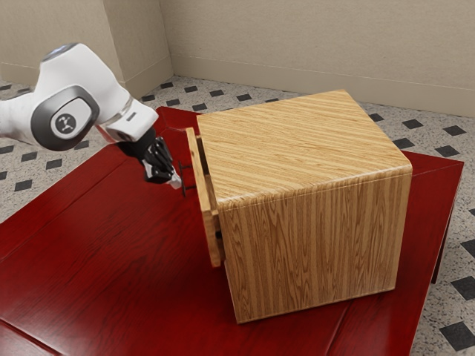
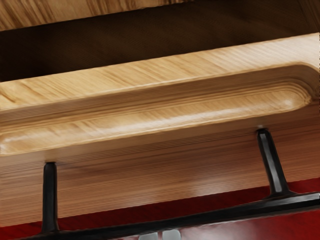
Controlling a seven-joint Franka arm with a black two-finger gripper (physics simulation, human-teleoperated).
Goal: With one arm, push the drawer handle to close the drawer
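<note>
Exterior view: gripper (image 1: 177, 181), fingertips together, at the handle (image 2: 225, 214) of the open drawer (image 1: 210, 230); cabinet (image 1: 315, 241) near the table's (image 1: 96, 245) edge farthest from the arm (image 1: 82, 96)

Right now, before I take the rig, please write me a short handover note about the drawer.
Tool: at the black bar handle; open or shut, and whether it touches, I cannot tell.
Drawer: partly open, its front standing off the wooden cabinet.
Done: tool placed by the handle.
Left: push until the drawer closes.
</note>
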